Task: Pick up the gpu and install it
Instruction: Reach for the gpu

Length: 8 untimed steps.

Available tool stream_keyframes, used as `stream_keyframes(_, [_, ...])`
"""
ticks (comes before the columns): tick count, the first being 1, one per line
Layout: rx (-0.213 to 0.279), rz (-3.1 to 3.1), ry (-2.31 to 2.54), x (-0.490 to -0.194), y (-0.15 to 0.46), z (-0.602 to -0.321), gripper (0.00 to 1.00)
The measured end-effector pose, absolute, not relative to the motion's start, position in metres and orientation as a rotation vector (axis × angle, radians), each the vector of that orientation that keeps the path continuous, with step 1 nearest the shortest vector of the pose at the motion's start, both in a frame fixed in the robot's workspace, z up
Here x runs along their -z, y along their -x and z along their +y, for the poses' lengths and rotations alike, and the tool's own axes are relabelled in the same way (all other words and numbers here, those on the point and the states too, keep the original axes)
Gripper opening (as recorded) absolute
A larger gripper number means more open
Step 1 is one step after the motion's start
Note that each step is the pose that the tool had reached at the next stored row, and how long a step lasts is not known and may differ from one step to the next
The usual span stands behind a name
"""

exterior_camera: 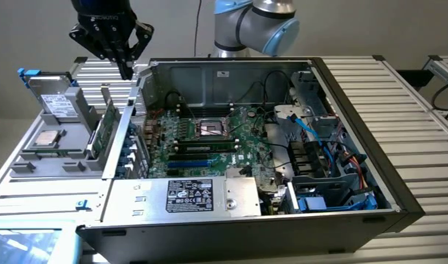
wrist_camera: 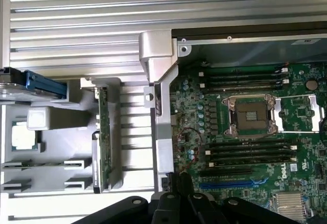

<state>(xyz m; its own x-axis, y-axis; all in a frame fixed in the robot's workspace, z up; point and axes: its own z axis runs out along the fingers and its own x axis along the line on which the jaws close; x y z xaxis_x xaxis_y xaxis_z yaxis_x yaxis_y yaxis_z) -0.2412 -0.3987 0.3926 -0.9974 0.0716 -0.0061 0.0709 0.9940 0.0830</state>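
Green gpu stands on edge in the grey fixture, left-middle of the exterior view, beside the open case. Hand hovers upper left, closed, empty. For a clean pick I'd open it, square it to the board, and centre on the top edge.

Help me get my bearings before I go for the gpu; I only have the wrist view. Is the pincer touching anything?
Observer: No. The pincer hangs shut and empty above the computer case's wall on the exterior view's left.
Operator: And the gpu?
Observer: The gpu stands on edge in the gray holder outside that wall, lower than the pincer and apart from it.
Operator: Anything in the case I miss?
Observer: A labelled power supply sits at its edge nearest the exterior camera.
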Motion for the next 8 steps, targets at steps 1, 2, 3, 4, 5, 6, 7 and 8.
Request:
stream_keyframes(1, [-0.131,3.128,-0.112,-0.393,0.246,-0.399,0.12])
stream_keyframes(2, [-0.132,3.128,-0.112,-0.393,0.25,-0.399,0.12])
stream_keyframes(3, [-0.133,3.129,-0.112,-0.393,0.255,-0.399,0.12])
stream_keyframes(4, [-0.134,3.129,-0.112,-0.393,0.26,-0.399,0.12])
stream_keyframes(5, [-0.134,3.129,-0.112,-0.393,0.264,-0.399,0.12])
stream_keyframes(6, [-0.134,3.129,-0.112,-0.393,0.269,-0.398,0.12])
stream_keyframes(7, [-0.134,3.129,-0.112,-0.392,0.273,-0.398,0.12])
stream_keyframes(8, [-0.134,3.13,-0.112,-0.392,0.278,-0.398,0.12])
